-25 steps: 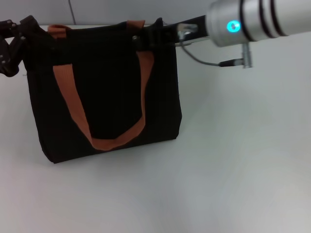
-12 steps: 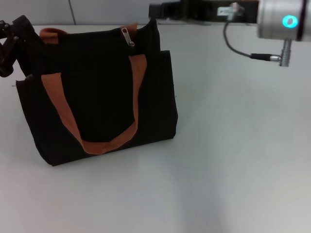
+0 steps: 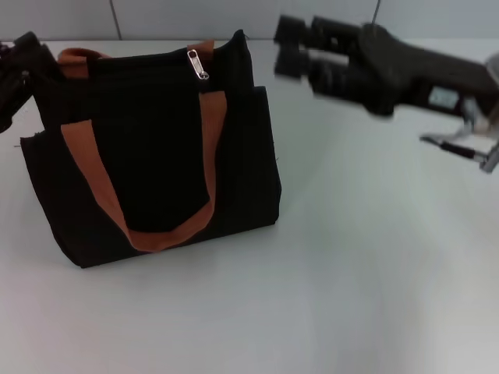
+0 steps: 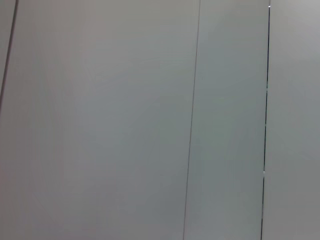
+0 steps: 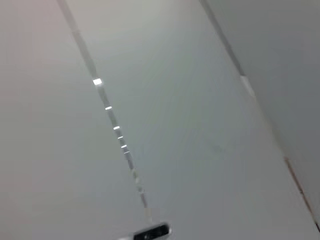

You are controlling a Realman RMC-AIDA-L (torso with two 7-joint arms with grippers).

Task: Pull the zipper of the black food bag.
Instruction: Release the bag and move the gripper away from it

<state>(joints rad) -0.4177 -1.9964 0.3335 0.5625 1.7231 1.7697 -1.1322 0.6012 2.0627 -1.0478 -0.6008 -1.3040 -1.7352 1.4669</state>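
Your black food bag (image 3: 156, 156) stands at ten o'clock, its zipper (image 3: 198, 65) hanging free at twelve. Left gripper (image 3: 19, 74) sits at the bag's nine o'clock corner, seemingly bracing it; finger state indeterminate. Right gripper (image 3: 292, 47), at one o'clock, fingers apart, holds nothing.

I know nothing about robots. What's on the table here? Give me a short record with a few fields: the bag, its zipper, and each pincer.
bag: black food bag standing upright on the white table, orange handles hanging down its front
zipper: silver pull tab at the bag's top edge, nothing gripping it
left pincer: at the bag's left top corner; contact unclear
right pincer: in the air to the right of the bag's top, apart from it, open
wrist views: plain grey surfaces only, no bag
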